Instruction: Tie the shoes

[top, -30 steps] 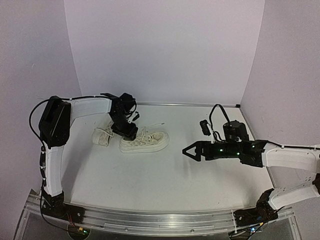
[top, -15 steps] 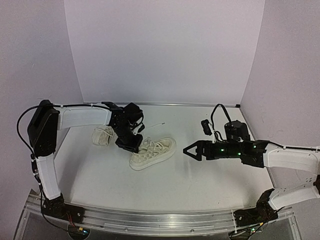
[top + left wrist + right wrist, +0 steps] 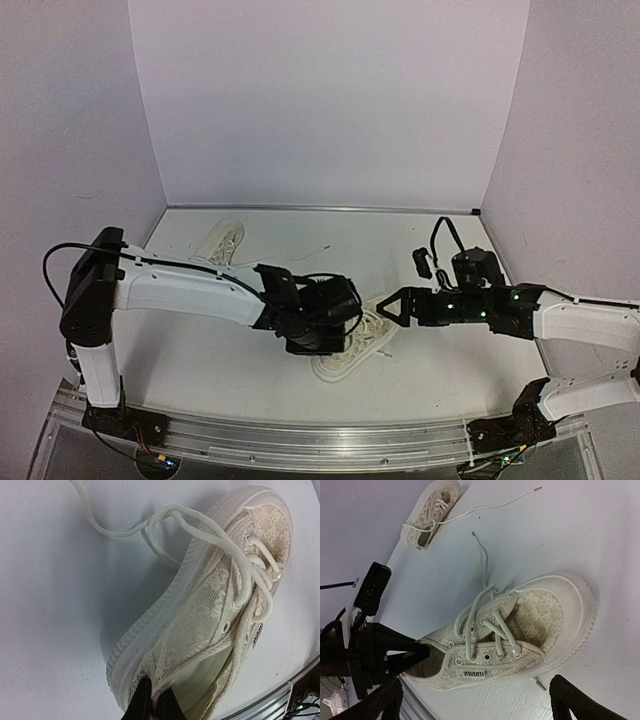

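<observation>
One cream-white shoe (image 3: 358, 345) stands on its sole at the table's middle front, toe toward the right arm. My left gripper (image 3: 322, 335) is shut on its heel collar; in the left wrist view the fingertips (image 3: 144, 700) pinch the heel fabric of the shoe (image 3: 215, 605), and its loose laces (image 3: 150, 522) trail on the table. My right gripper (image 3: 385, 308) is open and empty, just right of the toe. In the right wrist view the shoe (image 3: 530, 625) lies between the spread fingers (image 3: 577, 700). The second shoe (image 3: 222, 241) lies at the back left and also shows in the right wrist view (image 3: 432, 507).
The white table (image 3: 250, 390) is enclosed by pale walls at the back and sides. A metal rail (image 3: 320, 440) runs along the near edge. The second shoe's long lace (image 3: 490, 505) stretches across the back of the table.
My left gripper has dragged the shoe from the back left to the middle front, close to the right gripper. The second shoe now lies farther back. The right gripper has edged right.
</observation>
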Tool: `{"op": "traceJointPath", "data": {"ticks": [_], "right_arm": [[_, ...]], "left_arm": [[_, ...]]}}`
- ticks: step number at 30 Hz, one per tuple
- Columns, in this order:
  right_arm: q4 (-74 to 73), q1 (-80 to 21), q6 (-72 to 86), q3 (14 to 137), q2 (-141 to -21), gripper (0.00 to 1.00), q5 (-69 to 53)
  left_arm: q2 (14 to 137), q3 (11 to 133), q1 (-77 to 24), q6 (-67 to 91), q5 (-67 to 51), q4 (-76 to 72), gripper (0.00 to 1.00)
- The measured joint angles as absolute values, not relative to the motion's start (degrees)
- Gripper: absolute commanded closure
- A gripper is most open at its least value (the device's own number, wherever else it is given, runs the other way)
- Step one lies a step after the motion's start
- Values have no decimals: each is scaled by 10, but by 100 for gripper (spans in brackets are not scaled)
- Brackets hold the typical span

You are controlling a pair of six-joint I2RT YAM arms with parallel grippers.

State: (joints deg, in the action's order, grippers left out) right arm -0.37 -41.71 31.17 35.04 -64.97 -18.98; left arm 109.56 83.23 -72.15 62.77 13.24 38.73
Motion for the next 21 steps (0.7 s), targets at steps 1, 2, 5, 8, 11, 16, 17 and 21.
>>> {"op": "traceJointPath", "data": {"ticks": [1,2,5,8,11,16,17,21], "right_arm": [[-7,-417,313,344,-649,2,-187],[-11,-417,315,337,-647,2,-186],[-27,-416,320,319,-634,2,-179],[-42,-412,326,309,-608,2,-173],[-49,-408,335,301,-580,2,-171],[-53,-405,354,286,-564,5,-170],[-53,-405,359,283,-568,7,-171],[-54,-406,374,273,-589,8,-181]], "left_arm": [[1108,834,-730,639,135,376,86],[1120,835,-737,647,135,360,83],[1134,829,-749,654,132,303,71],[1124,809,-751,640,117,234,67],[1098,774,-750,612,96,170,60],[1021,721,-732,579,69,124,55],[995,702,-718,577,62,113,51],[914,652,-654,570,64,104,41]]}}
